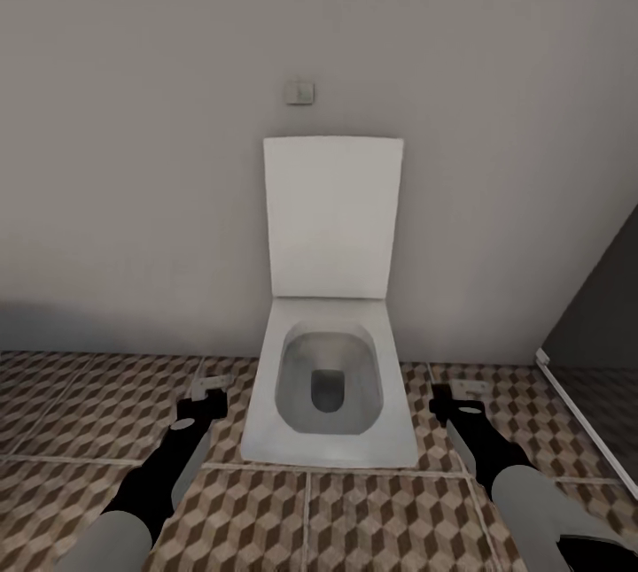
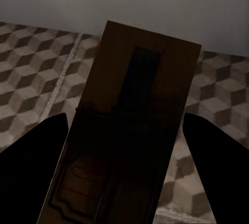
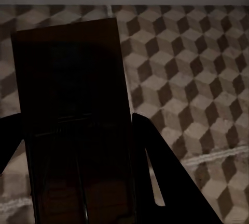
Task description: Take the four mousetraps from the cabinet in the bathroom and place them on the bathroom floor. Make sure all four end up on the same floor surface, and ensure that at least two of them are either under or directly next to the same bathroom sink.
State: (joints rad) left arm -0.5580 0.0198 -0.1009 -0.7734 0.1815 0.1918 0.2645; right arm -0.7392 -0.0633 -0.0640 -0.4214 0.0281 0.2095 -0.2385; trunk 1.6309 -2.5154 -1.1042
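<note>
I have a mousetrap in each hand. In my left wrist view, the left mousetrap is a tan board with dark wire and a faint red mark near its base; it stands between the two dark fingers of my left gripper, whose jaws are closed against its edges. It sticks forward past the fingertips, hanging above the bathroom floor and not touching it. In my right wrist view, the right mousetrap shows as a dark, shadowed board, its details too dim to make out, clamped the same way by my right gripper, with one finger pressed on its edge. It too is held clear of the cube-patterned tiles.

From my head view, the left gripper hangs over the floor just beside the left edge of the toilet, and the right gripper hangs just beside its right edge. The toilet's lid is raised upright against the grey wall, with a small flush plate on the wall above it. At the right edge of the floor a dark panel with a pale frame rises from the tiles.
</note>
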